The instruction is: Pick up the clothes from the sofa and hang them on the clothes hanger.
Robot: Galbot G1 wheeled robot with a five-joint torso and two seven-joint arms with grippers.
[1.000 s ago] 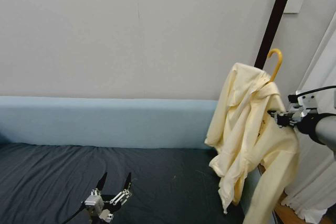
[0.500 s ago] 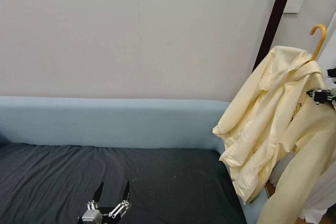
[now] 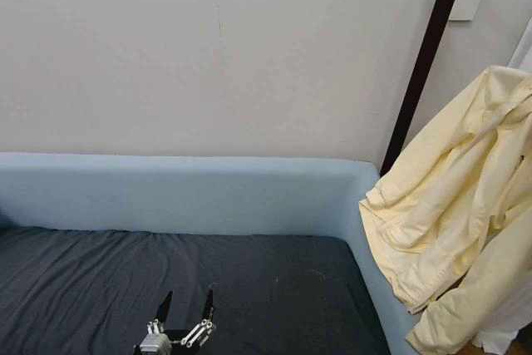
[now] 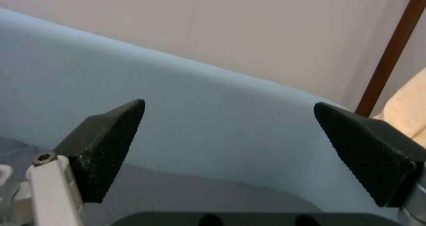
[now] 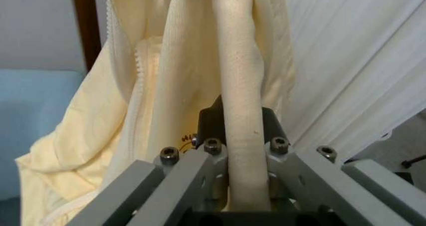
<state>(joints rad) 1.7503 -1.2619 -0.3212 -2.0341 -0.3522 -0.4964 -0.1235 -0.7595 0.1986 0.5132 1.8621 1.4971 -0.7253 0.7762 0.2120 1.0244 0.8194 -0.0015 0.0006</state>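
Cream zip jacket [image 3: 453, 230] is up off the sofa [image 3: 183, 193], hanging in the air past its right end, just beside a dark rack post [image 3: 422, 68]. Right claw [image 5: 245, 158] is pinching a rolled fold of the fabric, with a white curtain [image 5: 346, 71] close behind.

Sofa has a pale blue back and arm, and a dark grey seat cover [image 3: 249, 288], faintly wrinkled. Left claw [image 3: 184, 315] sits low over the front of the seat, fingers spread wide.

Room has a plain off-white wall [image 3: 208, 47], with a small white plate [image 3: 465, 4] mounted on it by the post.
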